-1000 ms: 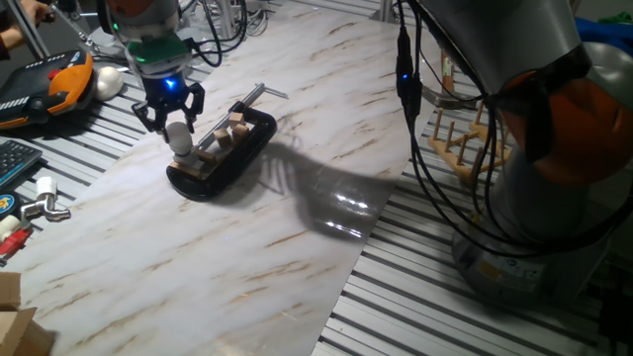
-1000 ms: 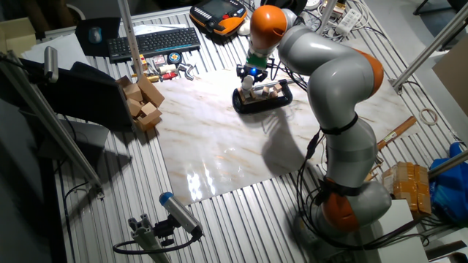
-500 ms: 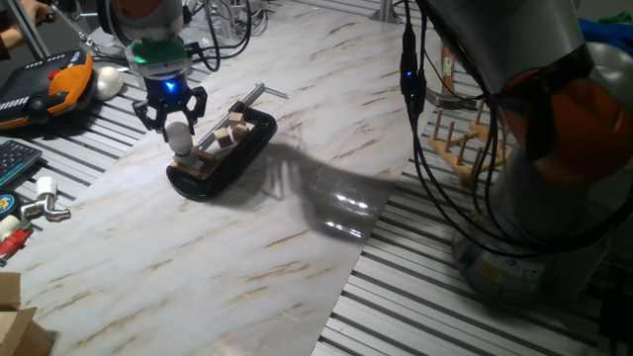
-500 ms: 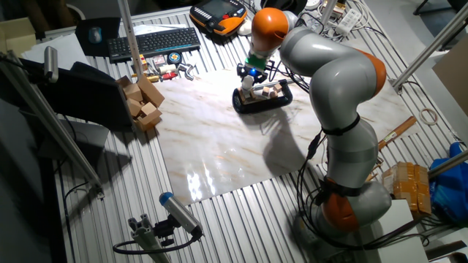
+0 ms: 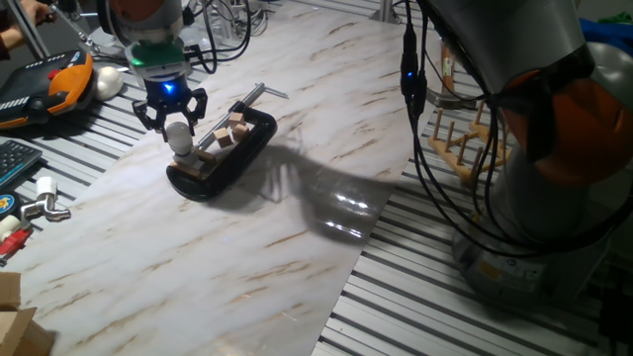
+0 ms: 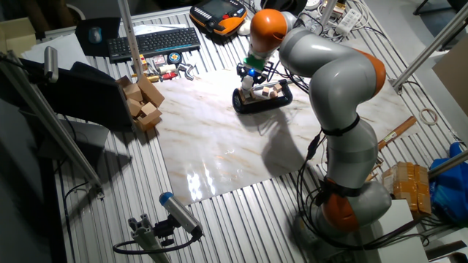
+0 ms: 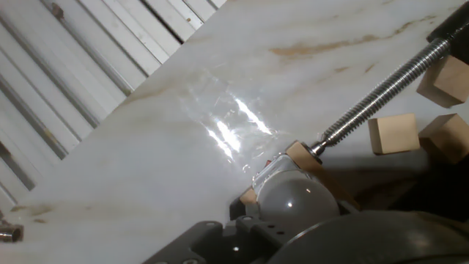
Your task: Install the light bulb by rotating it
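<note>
I have the tool (image 5: 174,123) hanging straight down over the near end of the black clamp (image 5: 254,143), which sits on the marble worktop (image 5: 297,227). Between its dark fingers sits the light bulb (image 5: 177,133), globe up and standing upright on what looks like a socket at that end of the clamp; from the fixed view the fingers appear to flank the globe closely, so I judge the tool to be pinching the bulb, though I cannot confirm contact on both sides. The vertical approach makes sense to me: with the wrist axis lined up along the bulb's own axis, turning the wrist should thread the base down without tilting it. In the hand view the bulb (image 7: 297,196) fills the bottom of the frame just beyond the tool body, with a threaded rod (image 7: 381,92) running away from it and small wooden blocks (image 7: 393,133) lying beside the rod. Those blocks and the rod seem to belong to the clamp's fixture and stay clear of the fingers. I cannot see the grey base, so how far it is seated is unclear. A plain white ball (image 5: 107,81) lies well apart, off the worktop.
</note>
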Tool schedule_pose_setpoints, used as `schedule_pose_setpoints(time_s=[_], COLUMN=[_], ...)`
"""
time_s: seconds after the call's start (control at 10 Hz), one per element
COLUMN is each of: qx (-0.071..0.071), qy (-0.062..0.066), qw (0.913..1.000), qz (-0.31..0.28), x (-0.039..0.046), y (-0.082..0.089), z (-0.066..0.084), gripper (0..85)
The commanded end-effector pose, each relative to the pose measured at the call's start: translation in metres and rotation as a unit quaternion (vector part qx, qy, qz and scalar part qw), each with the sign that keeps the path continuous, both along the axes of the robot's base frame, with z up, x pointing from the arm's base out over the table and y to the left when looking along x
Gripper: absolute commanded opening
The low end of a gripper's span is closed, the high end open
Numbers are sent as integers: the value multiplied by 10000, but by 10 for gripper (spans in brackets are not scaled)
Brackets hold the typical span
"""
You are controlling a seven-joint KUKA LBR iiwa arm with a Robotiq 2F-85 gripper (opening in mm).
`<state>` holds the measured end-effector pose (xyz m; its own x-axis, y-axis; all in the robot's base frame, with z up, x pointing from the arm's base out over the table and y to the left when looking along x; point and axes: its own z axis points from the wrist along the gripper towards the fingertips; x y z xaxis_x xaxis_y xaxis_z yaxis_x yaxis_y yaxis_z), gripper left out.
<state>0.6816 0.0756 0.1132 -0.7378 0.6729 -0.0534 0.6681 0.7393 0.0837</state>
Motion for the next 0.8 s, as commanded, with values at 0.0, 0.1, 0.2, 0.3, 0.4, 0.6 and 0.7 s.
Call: schedule_pose_setpoints(time_s=[0.0, 0.1, 0.2, 0.3, 0.4, 0.6, 0.7], qx=[-5, -10, -8, -6, -5, 0, 7], qy=[11, 27, 43, 51, 67, 91, 116], qw=[10000, 10000, 10000, 9999, 9999, 9998, 9996], qz=[-22, -52, -74, -97, -112, -165, -256], x=[1, 1, 1, 0, -1, -1, -2], y=[-3, -4, -4, -4, -4, -4, -4], z=[4, 4, 3, 5, 4, 4, 6], gripper=[0, 0, 0, 0, 0, 0, 0])
